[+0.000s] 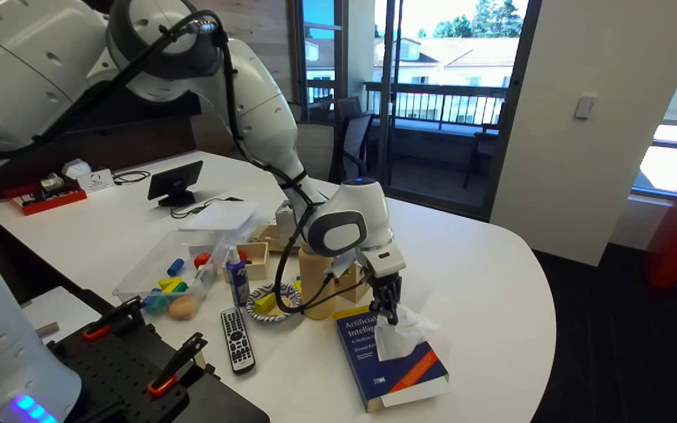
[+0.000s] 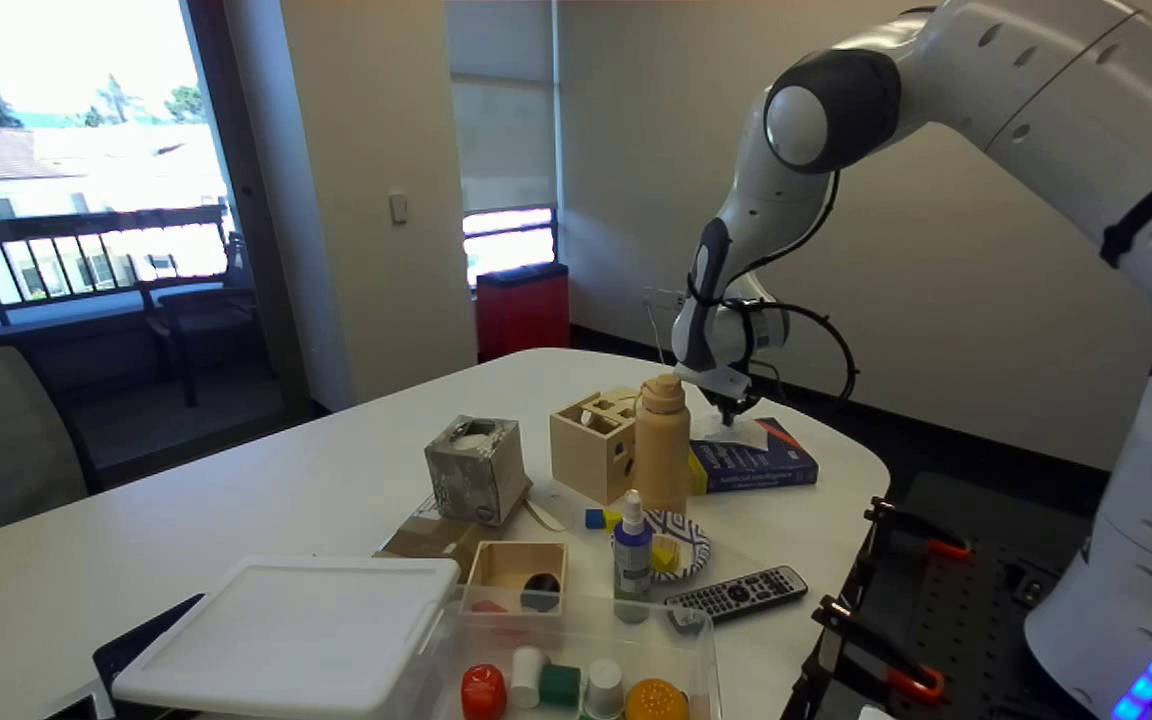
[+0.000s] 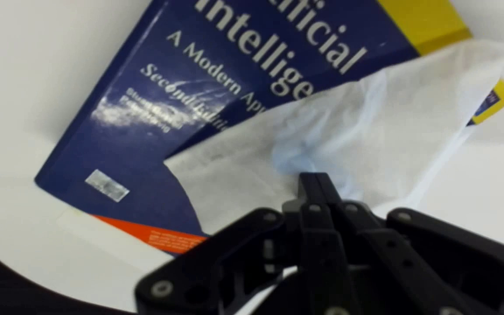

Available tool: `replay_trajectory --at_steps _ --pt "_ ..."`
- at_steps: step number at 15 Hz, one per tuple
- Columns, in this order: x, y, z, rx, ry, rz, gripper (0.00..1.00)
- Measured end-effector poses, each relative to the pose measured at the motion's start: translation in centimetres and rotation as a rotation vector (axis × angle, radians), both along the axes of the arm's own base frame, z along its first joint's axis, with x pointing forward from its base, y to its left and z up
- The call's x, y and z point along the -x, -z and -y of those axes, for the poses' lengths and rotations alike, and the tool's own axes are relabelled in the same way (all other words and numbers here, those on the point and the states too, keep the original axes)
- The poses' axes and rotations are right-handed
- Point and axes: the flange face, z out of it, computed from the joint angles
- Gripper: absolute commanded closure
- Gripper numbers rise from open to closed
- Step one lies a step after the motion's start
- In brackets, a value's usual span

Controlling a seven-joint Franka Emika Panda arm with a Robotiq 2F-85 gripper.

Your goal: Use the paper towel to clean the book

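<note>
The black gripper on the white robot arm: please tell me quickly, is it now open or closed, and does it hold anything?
Black two-finger gripper: closed, holding the crumpled white paper towel over the dark-blue book.

In my wrist view, the Artificial Intelligence textbook (image 3: pixel 208 109) has a smooth, glossy cover that throws back glare. The paper towel (image 3: pixel 344 140) on the textbook looks matt and creased. My gripper (image 3: pixel 314 177) shows dull surfaces with shinier screw heads (image 3: pixel 162 288). Near the textbook I see a smooth, matt water bottle (image 2: pixel 662 455) and a shape sorter (image 2: pixel 583 455) of plain wood; farther from the textbook, a storage bin (image 1: pixel 150 264) of clear, shiny plastic.
</note>
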Motion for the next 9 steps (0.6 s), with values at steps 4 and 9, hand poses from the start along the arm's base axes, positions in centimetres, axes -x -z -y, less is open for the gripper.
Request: replay_trajectory --at_steps 4,9 --pt "-2.1 0.7 -2.3 -0.058 -0.031 0.035 1.0" --pt "-1.7 1.8 -2.9 -0.109 -0.033 0.012 1.0"
